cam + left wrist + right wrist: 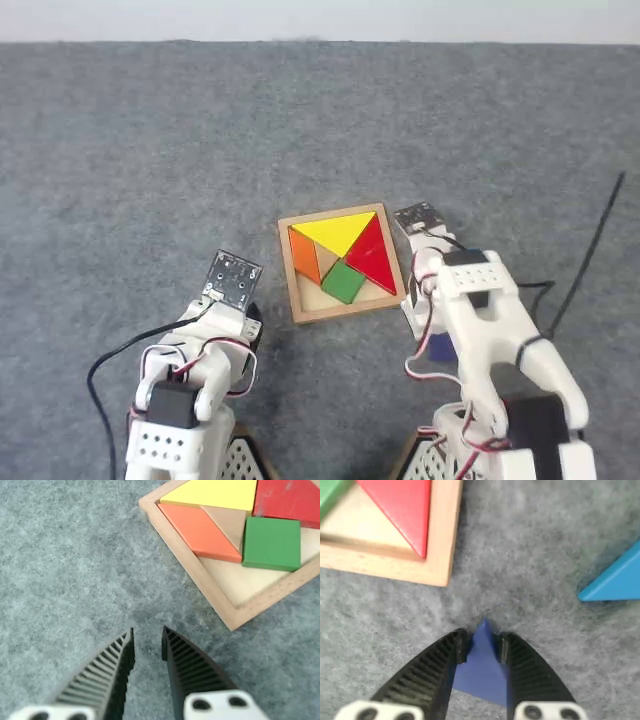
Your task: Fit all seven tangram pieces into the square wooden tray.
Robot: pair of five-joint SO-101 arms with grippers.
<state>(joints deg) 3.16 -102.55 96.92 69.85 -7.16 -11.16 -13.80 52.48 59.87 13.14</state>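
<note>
The square wooden tray (296,300) lies mid-table and holds a yellow triangle (335,232), a red triangle (376,256), an orange parallelogram (303,256), a tan triangle (227,521) and a green square (343,282). My right gripper (481,639) is down on the carpet just off the tray's corner (440,565), shut on a dark blue triangle (480,672), which also peeks out under the arm (441,348). A light blue triangle (615,580) lies on the carpet close by. My left gripper (148,635) hovers over bare carpet near the tray's other side, open by a narrow gap with nothing in it.
Bare wood (235,580) shows along the tray's near edge beside the green square. Grey carpet (150,150) covers the whole table. Cables (590,250) trail beside the right arm, and another (110,360) loops by the left arm.
</note>
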